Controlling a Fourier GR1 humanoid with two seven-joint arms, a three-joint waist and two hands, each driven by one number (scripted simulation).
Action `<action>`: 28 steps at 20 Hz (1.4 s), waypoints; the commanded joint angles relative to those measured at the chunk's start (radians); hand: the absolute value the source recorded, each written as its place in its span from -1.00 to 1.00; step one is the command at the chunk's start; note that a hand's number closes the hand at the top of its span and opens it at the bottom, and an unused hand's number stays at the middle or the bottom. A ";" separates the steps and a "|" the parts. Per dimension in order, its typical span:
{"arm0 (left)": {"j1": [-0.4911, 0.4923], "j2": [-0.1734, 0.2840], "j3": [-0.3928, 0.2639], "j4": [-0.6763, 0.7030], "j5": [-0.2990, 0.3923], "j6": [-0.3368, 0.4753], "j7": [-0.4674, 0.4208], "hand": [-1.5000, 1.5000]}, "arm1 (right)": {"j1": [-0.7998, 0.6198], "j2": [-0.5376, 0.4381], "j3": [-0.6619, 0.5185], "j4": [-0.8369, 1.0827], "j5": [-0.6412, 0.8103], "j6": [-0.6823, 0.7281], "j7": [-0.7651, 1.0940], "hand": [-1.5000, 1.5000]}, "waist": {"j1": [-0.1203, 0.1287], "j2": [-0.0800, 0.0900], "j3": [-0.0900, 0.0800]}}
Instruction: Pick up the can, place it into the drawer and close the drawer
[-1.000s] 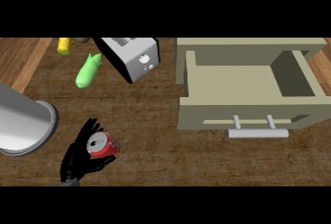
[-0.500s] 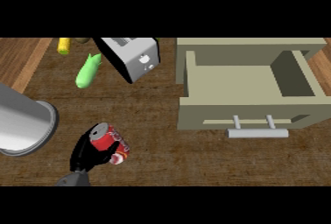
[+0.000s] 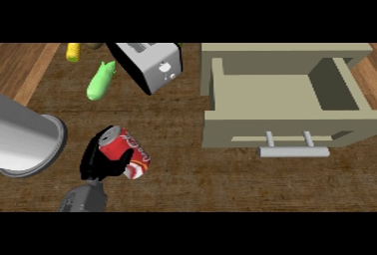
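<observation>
One hand shows on my feed. Wooden counter point(image 3: 221, 189) spans everything; the open drawer point(image 3: 283, 94) sits at two o'clock, toaster point(image 3: 151, 64) at twelve. At seven o'clock my left hand point(image 3: 99, 162) curls round the red can point(image 3: 131, 153), tilted, well apart from the drawer.

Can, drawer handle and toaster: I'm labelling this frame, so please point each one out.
can point(image 3: 132, 152), head view, on its red side wall.
drawer handle point(image 3: 293, 152), head view, on the middle of the bar.
toaster point(image 3: 163, 69), head view, on its silver front face.
</observation>
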 commanded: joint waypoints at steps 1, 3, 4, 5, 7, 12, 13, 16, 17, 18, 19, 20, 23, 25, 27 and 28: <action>-0.066 -0.007 0.033 -0.044 0.030 0.120 0.039 1.00 | 0.019 0.023 0.014 0.046 0.047 0.020 -0.082 -1.00 | -0.002 0.000 0.001; -0.054 -0.007 -0.036 -0.072 0.052 0.176 0.056 1.00 | 0.017 -0.011 -0.030 -0.023 -0.047 0.005 0.039 -1.00 | -0.001 -0.001 0.000; -0.101 -0.007 -0.005 -0.006 0.017 0.169 0.021 1.00 | 0.001 -0.037 -0.047 0.015 -0.069 0.025 0.026 -1.00 | -0.003 0.000 0.000; -0.097 -0.007 -0.033 -0.106 0.048 0.214 0.083 1.00 | 0.063 0.022 0.037 -0.043 -0.016 -0.008 -0.017 -1.00 | -0.003 -0.001 0.000; -0.098 -0.007 -0.068 -0.081 0.026 0.215 0.023 1.00 | 0.043 0.022 -0.013 -0.076 -0.038 -0.025 0.026 -1.00 | -0.003 0.000 0.000; -0.200 -0.005 -0.070 -0.195 -0.017 0.316 0.175 1.00 | 0.154 0.023 0.072 -0.058 -0.018 -0.005 -0.099 -1.00 | -0.010 -0.002 0.001; -0.208 0.008 -0.074 -0.214 -0.012 0.301 0.190 1.00 | 0.040 0.021 0.009 -0.024 -0.007 0.016 -0.033 -1.00 | -0.001 0.000 0.000; -0.205 -0.007 -0.129 -0.325 -0.035 0.382 0.277 1.00 | 0.045 0.010 -0.013 -0.020 -0.004 0.007 -0.019 -1.00 | 0.001 -0.001 0.000; -0.196 0.005 -0.137 -0.399 -0.033 0.392 0.355 1.00 | 0.010 0.024 0.041 -0.065 0.020 -0.059 0.013 -1.00 | 0.007 -0.002 0.000; -0.262 0.001 -0.126 -0.372 -0.048 0.427 0.357 1.00 | 0.051 0.024 0.016 -0.040 -0.025 -0.014 -0.001 -1.00 | -0.001 -0.002 0.000; -0.287 -0.007 -0.136 -0.367 -0.070 0.451 0.356 1.00 | 0.046 -0.010 -0.028 -0.019 -0.051 -0.006 0.004 -1.00 | -0.003 -0.001 0.000; -0.262 -0.007 -0.165 -0.433 -0.065 0.483 0.410 1.00 | 0.046 0.023 0.033 -0.060 -0.010 -0.029 0.021 -1.00 | 0.001 -0.002 0.000; -0.438 -0.007 -0.147 -0.318 -0.097 0.531 0.454 1.00 | 0.019 0.024 0.069 -0.074 0.014 -0.070 0.026 -1.00 | -0.005 0.001 0.000; -0.394 -0.007 -0.172 -0.361 -0.079 0.507 0.422 1.00 | -0.009 0.021 0.040 -0.005 0.042 -0.026 -0.025 -1.00 | -0.002 0.000 0.000; -0.442 -0.007 -0.201 -0.288 -0.092 0.564 0.388 1.00 | 0.058 0.002 0.017 -0.042 -0.037 -0.013 0.002 -1.00 | -0.010 0.000 0.000; -0.544 -0.007 -0.200 -0.285 -0.121 0.615 0.475 1.00 | 0.031 0.014 0.041 -0.026 0.004 -0.025 -0.013 -1.00 | -0.011 0.001 0.001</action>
